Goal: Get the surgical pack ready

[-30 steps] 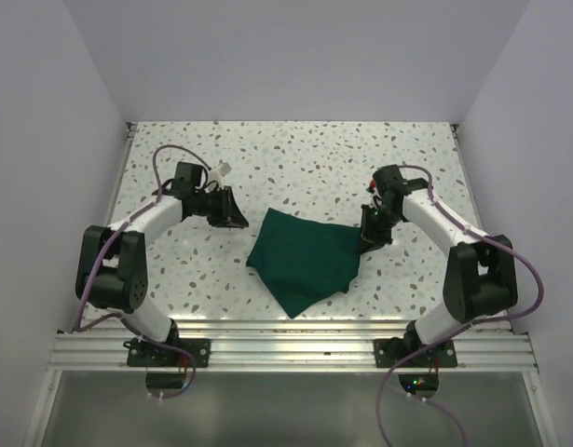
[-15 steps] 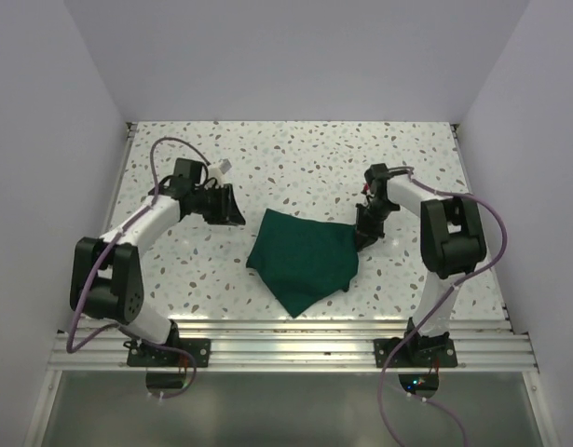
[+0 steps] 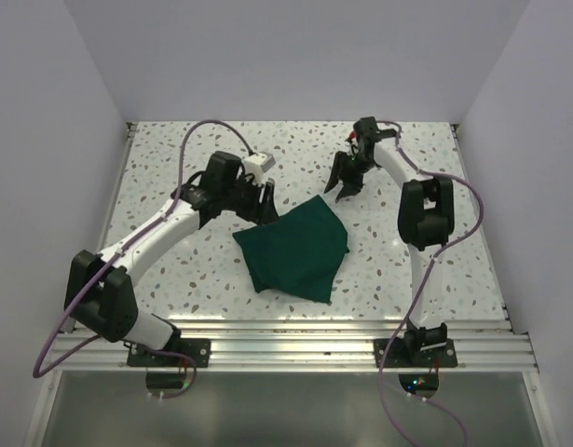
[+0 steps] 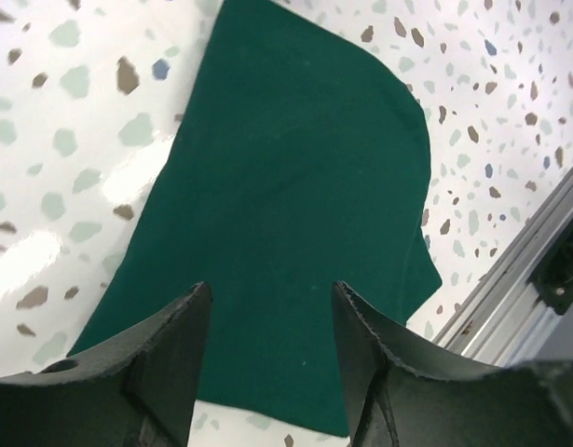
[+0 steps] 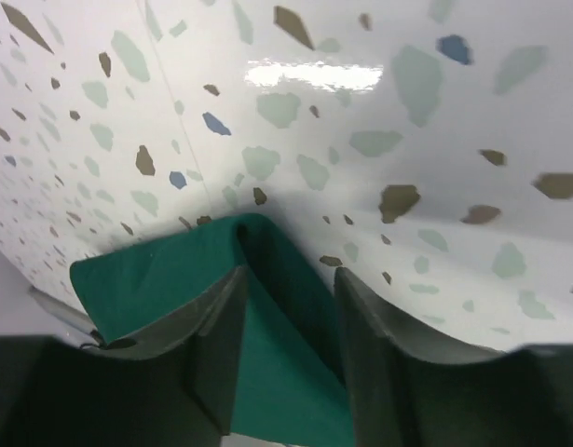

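We find the dark green folded cloth drape (image 3: 293, 250) lying flat at the middle of the white speckled table (image 3: 165, 158), with bare surface showing round every edge. The left claw (image 3: 265, 207) hovers over its far-left edge, jaws apart. The right claw (image 3: 343, 189) hangs beyond its far corner, jaws apart.

The table (image 3: 295, 154) is a flat white surface with dark and coloured speckles, bounded at its near edge by an aluminium rail (image 3: 295, 349). One folded dark green cloth drape (image 3: 295, 247) lies flat near its centre.

right hand (image 3: 343, 189) off drape (image 3: 295, 250), left hand (image 3: 265, 207) nearer
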